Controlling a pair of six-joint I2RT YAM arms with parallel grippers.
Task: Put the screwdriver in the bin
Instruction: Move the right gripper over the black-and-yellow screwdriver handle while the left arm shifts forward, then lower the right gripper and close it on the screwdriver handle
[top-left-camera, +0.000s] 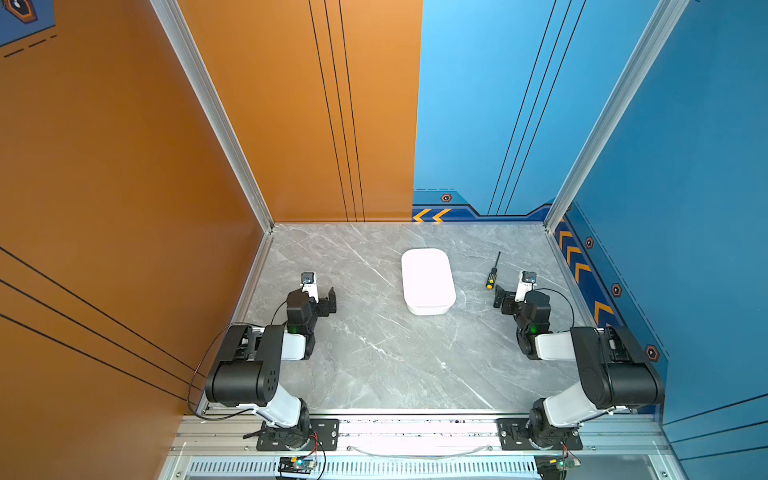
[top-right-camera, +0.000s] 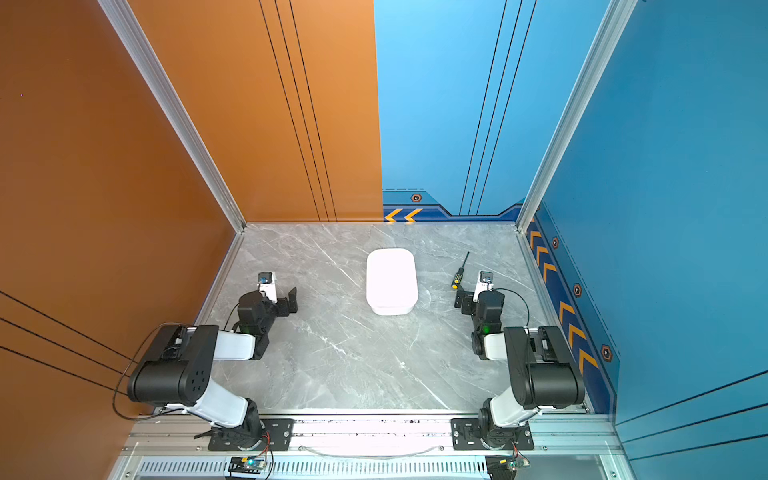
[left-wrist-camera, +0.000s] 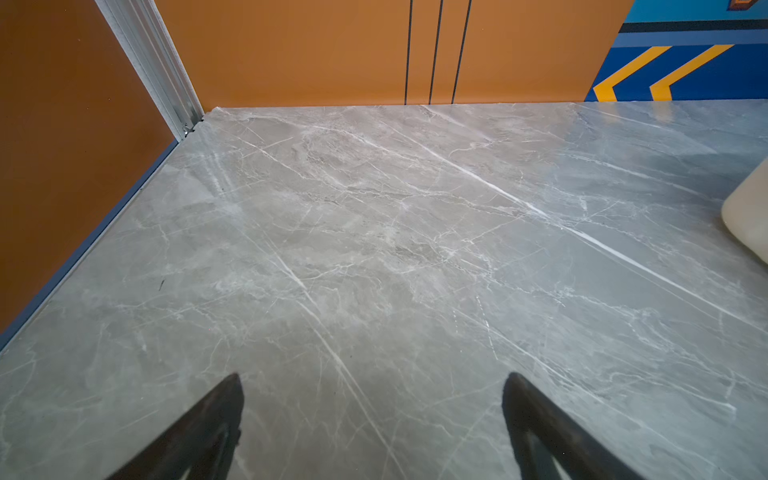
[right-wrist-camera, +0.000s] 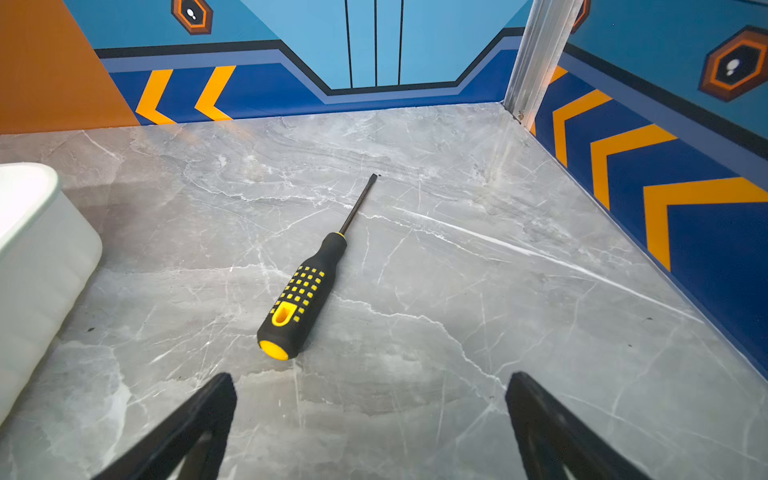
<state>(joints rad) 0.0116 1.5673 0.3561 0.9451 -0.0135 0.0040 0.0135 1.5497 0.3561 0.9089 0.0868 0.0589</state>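
Screwdriver (right-wrist-camera: 307, 286): laid flat on marble tabletop (right-wrist-camera: 457, 270), right of the bin (right-wrist-camera: 45, 266) and apart from it, yellow cap turned near. Right gripper (right-wrist-camera: 371, 376): spread wide, empty, stationed just short of the cap, judged poised for pickup. Left gripper (left-wrist-camera: 374, 376): likewise spread, empty, parked left, seemingly unneeded.

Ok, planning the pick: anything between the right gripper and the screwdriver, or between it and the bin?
Nothing visible. Only bare table separates the right gripper from the screwdriver, and the screwdriver from the bin.
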